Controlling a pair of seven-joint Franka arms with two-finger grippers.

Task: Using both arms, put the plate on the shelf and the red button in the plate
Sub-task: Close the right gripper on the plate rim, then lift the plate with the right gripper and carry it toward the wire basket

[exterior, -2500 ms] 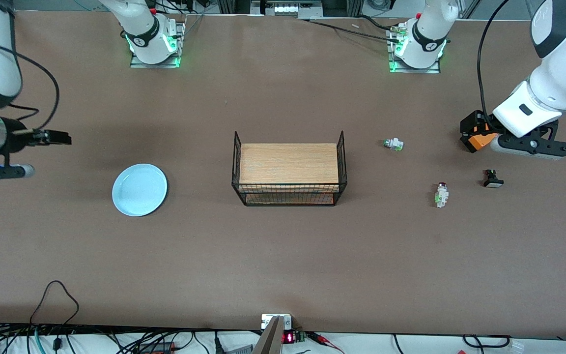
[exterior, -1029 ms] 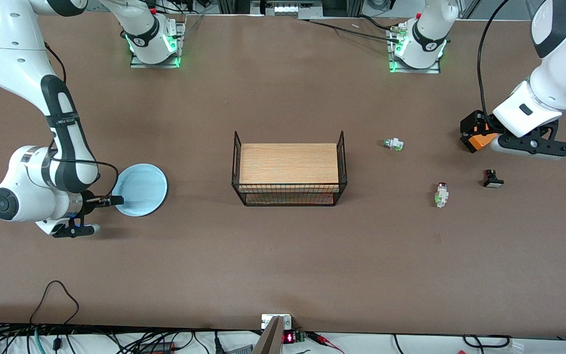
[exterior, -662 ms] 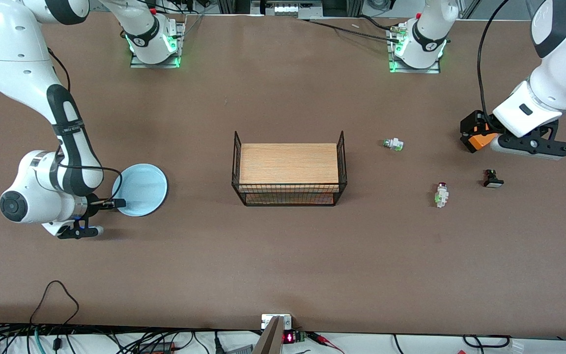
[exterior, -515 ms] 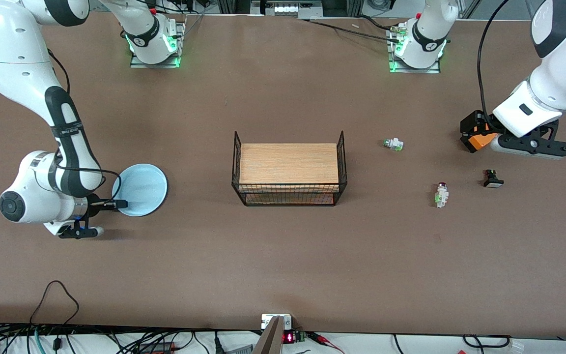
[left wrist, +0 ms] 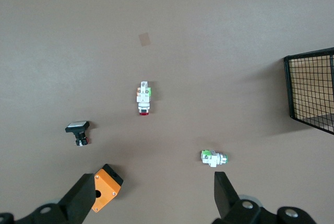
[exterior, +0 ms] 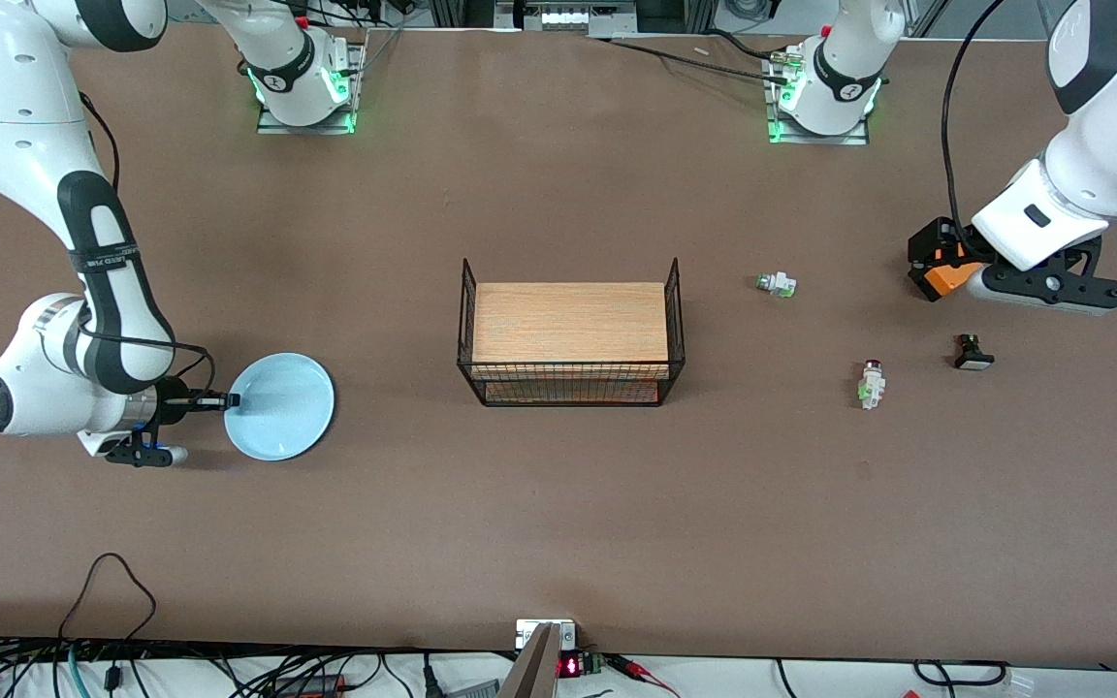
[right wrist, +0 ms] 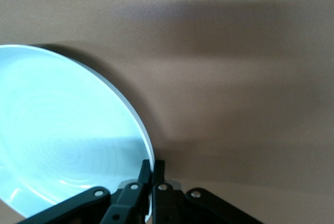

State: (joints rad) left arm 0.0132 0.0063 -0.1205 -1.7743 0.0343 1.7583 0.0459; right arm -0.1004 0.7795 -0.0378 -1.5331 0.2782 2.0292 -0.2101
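Note:
The pale blue plate (exterior: 282,405) is toward the right arm's end of the table. My right gripper (exterior: 224,399) is shut on its rim. The right wrist view shows the fingers (right wrist: 153,169) pinching the edge of the plate (right wrist: 62,135), which is tilted. The red button (exterior: 872,380) lies on the table toward the left arm's end, and shows in the left wrist view (left wrist: 143,98). My left gripper (exterior: 1043,289) waits in the air over that end, open and empty (left wrist: 154,203), well apart from the button.
A black wire rack (exterior: 568,386) holding a wooden board stands mid-table, its corner in the left wrist view (left wrist: 313,93). Near the button lie a white-green part (exterior: 776,284), a black part (exterior: 972,353) and an orange box (exterior: 944,276).
My right arm swung in to the plate and shut on its rim. The plate has since shifted a little toward the front camera. The left arm has not moved.

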